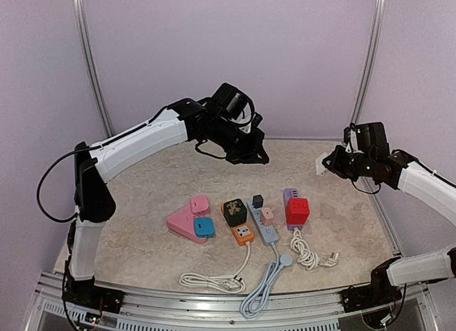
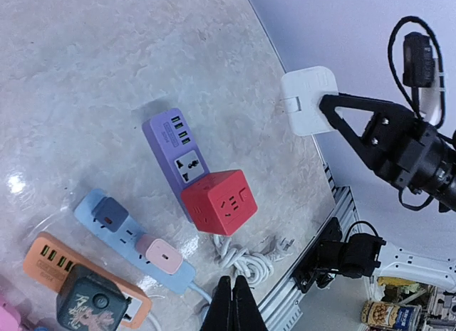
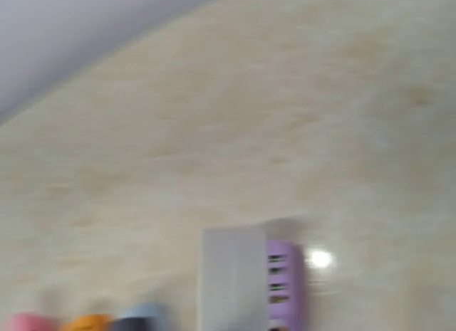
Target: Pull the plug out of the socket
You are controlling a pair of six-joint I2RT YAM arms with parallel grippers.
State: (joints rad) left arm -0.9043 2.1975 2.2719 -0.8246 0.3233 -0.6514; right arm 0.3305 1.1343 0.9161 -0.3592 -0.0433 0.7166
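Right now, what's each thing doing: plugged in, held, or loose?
White square plastic plug: unplugged, held in the air.
Right end effector: shut on that plug.
Left end effector: shut, holding nothing.
Red plastic cube adapter: seated on the purple power strip.
Grey square plug: seated in the blue power strip.
Pink square plug: seated there too.

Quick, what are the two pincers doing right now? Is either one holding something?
Left pincer: closed, holding nothing.
Right pincer: closed on the white plug, up off the table.
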